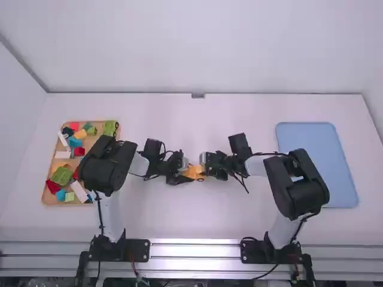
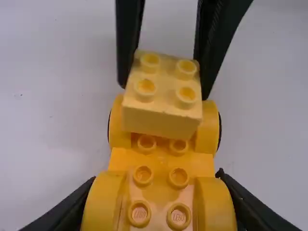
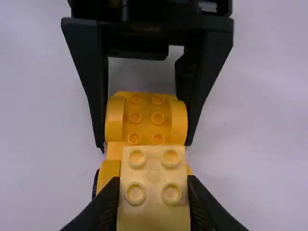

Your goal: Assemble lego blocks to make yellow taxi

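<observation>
At the middle of the table, my left gripper (image 1: pixel 184 172) is shut on the yellow car base (image 1: pixel 193 174), and my right gripper (image 1: pixel 206 165) comes in from the other side. In the left wrist view, the left gripper (image 2: pixel 158 199) clasps one wheel-arch end of the car base (image 2: pixel 161 160). A pale yellow two-by-two block (image 2: pixel 162 119) overlaps the base's other end, slightly tilted; contact between them cannot be told. In the right wrist view, the right gripper (image 3: pixel 153 197) is shut on that block (image 3: pixel 153 177), partly hiding the base (image 3: pixel 147 118).
A wooden tray (image 1: pixel 72 204) of loose blocks in several colours lies at the left, partly under the left arm. On the right lies a blue tray (image 1: pixel 314 161), with the right arm's elbow over its near-left part.
</observation>
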Available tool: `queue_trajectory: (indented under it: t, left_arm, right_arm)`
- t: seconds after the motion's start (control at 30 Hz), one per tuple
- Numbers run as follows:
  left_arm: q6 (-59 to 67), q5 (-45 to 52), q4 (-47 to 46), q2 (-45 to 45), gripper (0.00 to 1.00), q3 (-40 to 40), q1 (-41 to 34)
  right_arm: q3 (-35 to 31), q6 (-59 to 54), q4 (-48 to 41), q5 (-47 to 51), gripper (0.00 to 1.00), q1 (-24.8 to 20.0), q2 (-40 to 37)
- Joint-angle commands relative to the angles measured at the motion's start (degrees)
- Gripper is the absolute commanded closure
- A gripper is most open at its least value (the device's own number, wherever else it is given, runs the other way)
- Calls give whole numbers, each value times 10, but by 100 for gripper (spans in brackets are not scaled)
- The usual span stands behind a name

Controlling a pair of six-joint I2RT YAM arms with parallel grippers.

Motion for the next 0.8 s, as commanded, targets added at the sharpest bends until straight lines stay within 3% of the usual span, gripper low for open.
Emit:
queue_trajectory:
  t: [0.0, 0.77]
  left_arm:
    - [0, -7, -6, 12, 57, -2, -1]
    - [0, -7, -11, 12, 59, -2, -1]
  right_arm:
    - [7, -4, 2, -23, 88, 1, 1]
    - [3, 21, -17, -6, 84, 2, 1]
